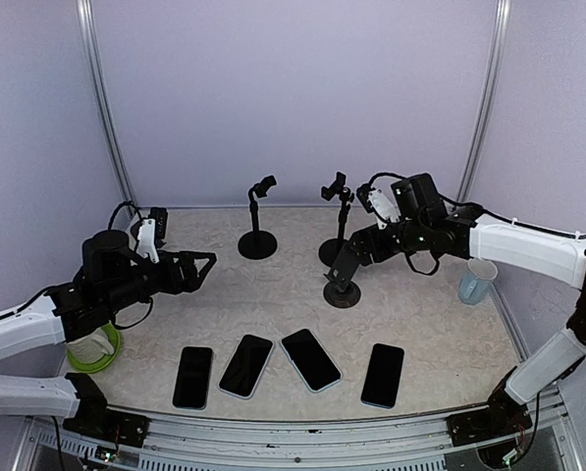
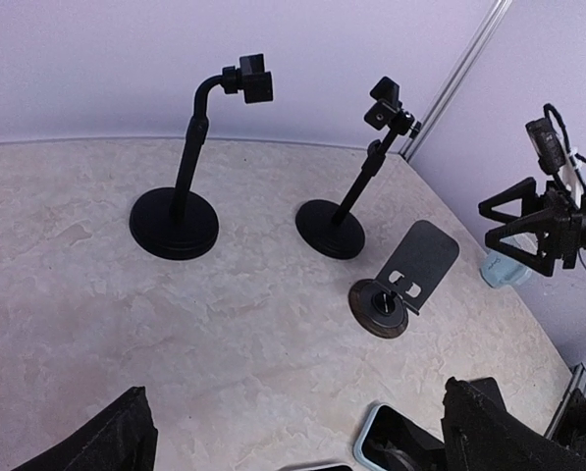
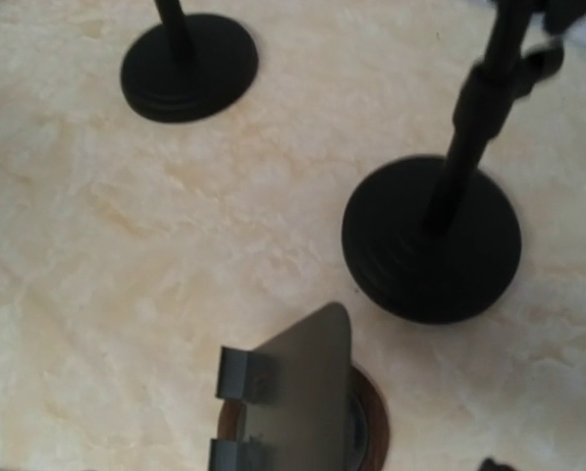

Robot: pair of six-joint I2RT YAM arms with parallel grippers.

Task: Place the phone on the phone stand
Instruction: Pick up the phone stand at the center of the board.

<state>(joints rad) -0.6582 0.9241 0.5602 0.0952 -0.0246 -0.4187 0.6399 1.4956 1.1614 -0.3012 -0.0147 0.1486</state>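
Several dark phones lie face up in a row near the table's front edge, among them one on the left (image 1: 192, 377) and one on the right (image 1: 382, 375). The phone stand (image 1: 343, 278), a tilted grey plate on a round dark base, stands mid-table and carries nothing (image 2: 410, 275) (image 3: 302, 392). My right gripper (image 1: 356, 251) hovers just right of and above that plate, open and empty (image 2: 506, 234). My left gripper (image 1: 200, 266) hangs open over the left of the table with nothing between its fingers (image 2: 302, 442). A light-edged phone (image 2: 391, 446) shows beneath it.
Two black gooseneck stands on round bases rise behind the plate stand, one at the left (image 1: 258, 224) and one at the right (image 1: 336, 218). A blue cup (image 1: 476, 282) stands at the right edge. A green plate (image 1: 97, 349) lies by the left arm.
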